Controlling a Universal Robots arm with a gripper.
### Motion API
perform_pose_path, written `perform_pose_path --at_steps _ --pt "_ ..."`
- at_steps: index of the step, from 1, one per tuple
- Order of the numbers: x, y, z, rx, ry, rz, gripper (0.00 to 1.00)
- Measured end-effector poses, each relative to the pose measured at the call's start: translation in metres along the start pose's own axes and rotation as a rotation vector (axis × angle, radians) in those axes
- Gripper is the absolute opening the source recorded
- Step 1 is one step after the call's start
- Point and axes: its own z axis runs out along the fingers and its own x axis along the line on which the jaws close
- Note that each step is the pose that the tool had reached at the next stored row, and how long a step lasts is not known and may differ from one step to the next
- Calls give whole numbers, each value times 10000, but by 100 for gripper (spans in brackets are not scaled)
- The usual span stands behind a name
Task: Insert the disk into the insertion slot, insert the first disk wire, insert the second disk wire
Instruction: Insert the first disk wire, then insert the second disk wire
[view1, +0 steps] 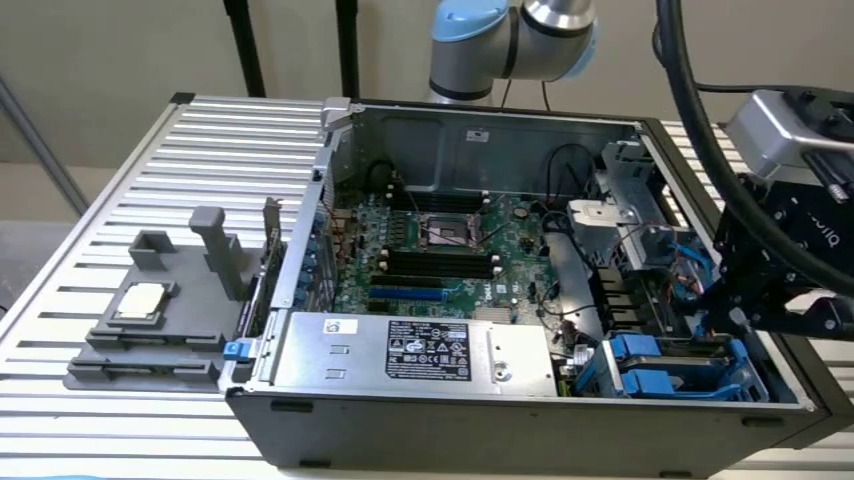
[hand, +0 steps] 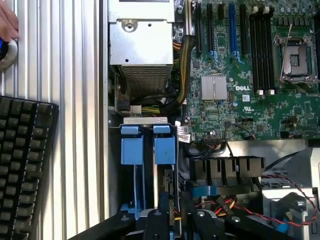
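Inventory, from my console: ribbed silver metal table (view1: 174, 180) carrying an open dark grey steel computer case (view1: 534, 420). My black gripper (hand: 177, 224) hangs at its blue-railed rectangular drive bay (view1: 638, 372); it is part open. One silver-grey disk in blue plastic carrier (hand: 169, 192) stands edge-on in that bay, just beside the gripper.

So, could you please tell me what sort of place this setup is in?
Probably a robotics lab test bench: a robot arm rises beyond an opened computer case on a slatted metal table, with a keyboard lying on the table beside the case.
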Motion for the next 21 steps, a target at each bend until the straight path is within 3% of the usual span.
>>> perform_pose_path --at_steps 8,21 --pt "6 286 1 0 -1 0 25" --pt "3 301 1 0 1 -1 25"
